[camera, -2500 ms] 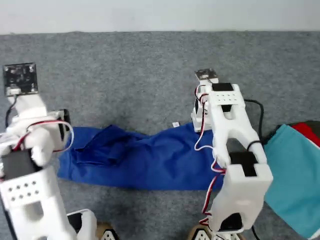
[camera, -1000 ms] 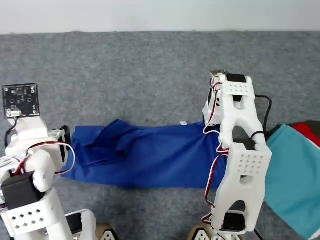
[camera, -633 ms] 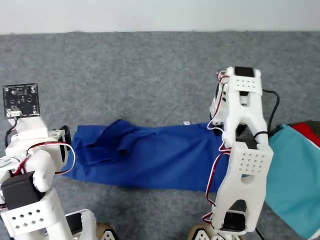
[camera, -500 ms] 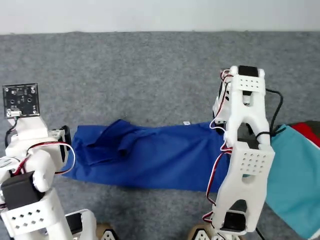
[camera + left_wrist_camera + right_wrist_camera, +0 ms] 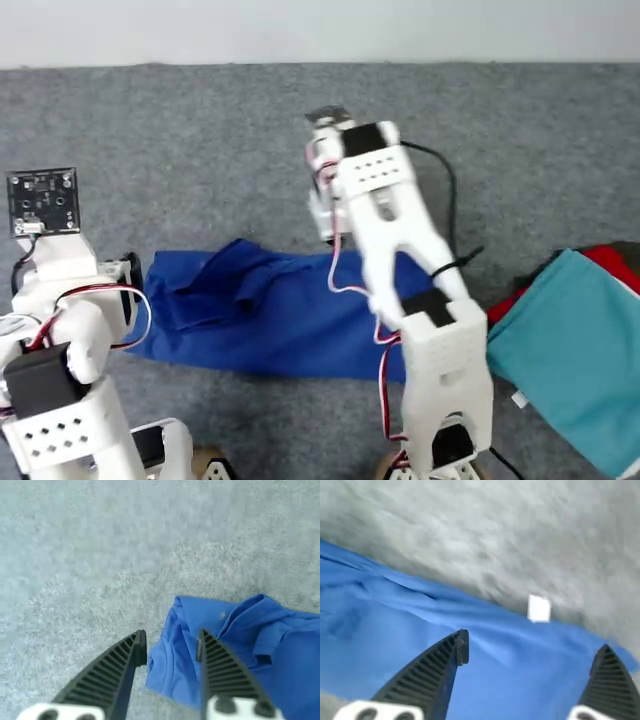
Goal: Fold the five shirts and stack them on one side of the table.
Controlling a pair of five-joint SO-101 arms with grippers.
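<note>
Two arms stand at the near edge of the grey surface (image 5: 200,130). Just beyond their bases a blue shirt (image 5: 270,315) lies stretched in a long band along that edge, running from beside the left arm to past the middle, with bunched folds at its left end. The left gripper (image 5: 172,640) is over that left end, its jaws apart with nothing held between them. At the near right corner a teal shirt (image 5: 570,340) lies on top of a red shirt (image 5: 610,262). Farther in, the right gripper (image 5: 534,647) hovers over the blue shirt's far edge, jaws spread wide and empty, with a small white tag (image 5: 538,608) at that far edge.
</note>
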